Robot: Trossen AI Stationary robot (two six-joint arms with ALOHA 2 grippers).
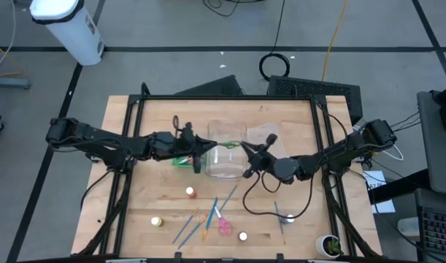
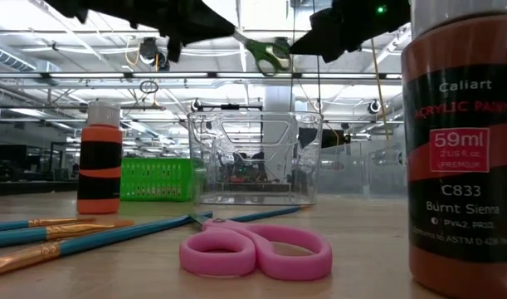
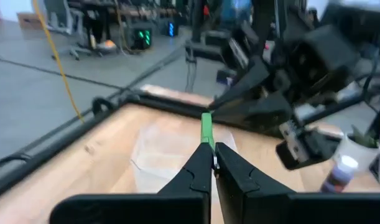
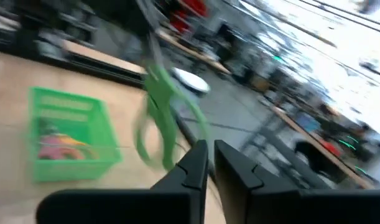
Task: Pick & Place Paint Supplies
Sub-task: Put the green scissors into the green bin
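Green-handled scissors [image 1: 228,144] hang in the air between my two grippers, above the clear container [image 1: 226,168]. In the low view the scissors [image 2: 270,54] lie roughly level, blades toward the left arm and handle loops toward the right arm. My left gripper [image 1: 206,146] is shut on the blade end. My right gripper [image 1: 246,151] meets the handle end, its fingers close together. On the near part of the table lie pink scissors [image 1: 224,225], blue and orange brushes [image 1: 197,219] and small paint bottles [image 1: 190,192]. My left gripper pinches the scissors' blade end [image 3: 208,142] between its two fingers. It comes level from the table's left, fingers lying along the scissors. The scissors are lifted clear, above the clear container. My right gripper comes level from the table's right. Its fingertips [image 4: 194,158] stand at the lower end of a green handle loop [image 4: 170,155]. The picture is blurred, and how much of the loop lies between the fingers cannot be told.
A green basket [image 1: 182,161] with something inside stands left of the clear container [image 2: 253,158]. An orange bottle [image 2: 99,158] and a brown paint bottle [image 2: 465,141] stand near the front edge. A dark frame [image 1: 208,96] rims the table.
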